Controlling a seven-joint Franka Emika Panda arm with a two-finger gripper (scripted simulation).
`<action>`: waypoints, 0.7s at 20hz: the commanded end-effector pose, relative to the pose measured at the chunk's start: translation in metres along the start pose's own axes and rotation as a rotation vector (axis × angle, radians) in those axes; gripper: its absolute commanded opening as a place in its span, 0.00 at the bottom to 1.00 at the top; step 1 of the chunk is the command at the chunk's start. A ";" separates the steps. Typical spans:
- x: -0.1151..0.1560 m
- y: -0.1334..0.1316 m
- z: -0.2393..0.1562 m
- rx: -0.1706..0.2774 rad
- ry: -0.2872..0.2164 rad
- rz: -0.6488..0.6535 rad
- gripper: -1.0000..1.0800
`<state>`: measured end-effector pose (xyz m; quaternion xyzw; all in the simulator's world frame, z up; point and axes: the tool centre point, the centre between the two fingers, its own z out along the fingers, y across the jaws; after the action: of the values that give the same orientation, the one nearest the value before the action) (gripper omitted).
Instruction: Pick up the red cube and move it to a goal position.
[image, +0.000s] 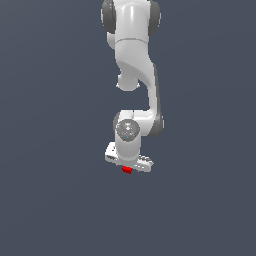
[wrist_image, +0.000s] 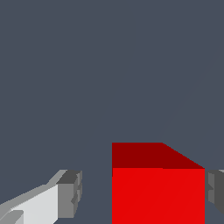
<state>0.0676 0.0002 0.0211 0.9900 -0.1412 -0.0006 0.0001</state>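
Arm: white Panda arm (image: 134, 75) reaches down from the top of the exterior view, wrist pointing downward over a plain dark grey-blue worktop (image: 50, 200).
Gripper: white gripper (image: 128, 167) sits at the lower end of the arm, its body set crosswise, slightly tilted in the exterior view.
Red cube: red cube (image: 127, 170) shows directly beneath the gripper body in the exterior view, only a small red patch visible. In the wrist view the red cube (wrist_image: 158, 192) fills only part of the space between the fingers, its lit face bright, its upper face darker.
Fingers: two grey pads in the wrist view. One pad (wrist_image: 215, 191) lies just beside the cube, touching or nearly so. The other pad (wrist_image: 70, 192) stands apart from the cube, a clear gap between them.
Gripper state: spread around the cube, not clamped on it.
Cube contact with worktop: cannot tell from either view.
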 end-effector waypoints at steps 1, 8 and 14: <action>0.002 0.000 0.001 0.000 0.001 0.005 0.96; 0.002 0.000 0.001 0.000 0.001 0.005 0.00; 0.002 0.000 0.001 0.000 0.001 0.005 0.00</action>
<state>0.0691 -0.0002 0.0199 0.9896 -0.1437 -0.0002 0.0001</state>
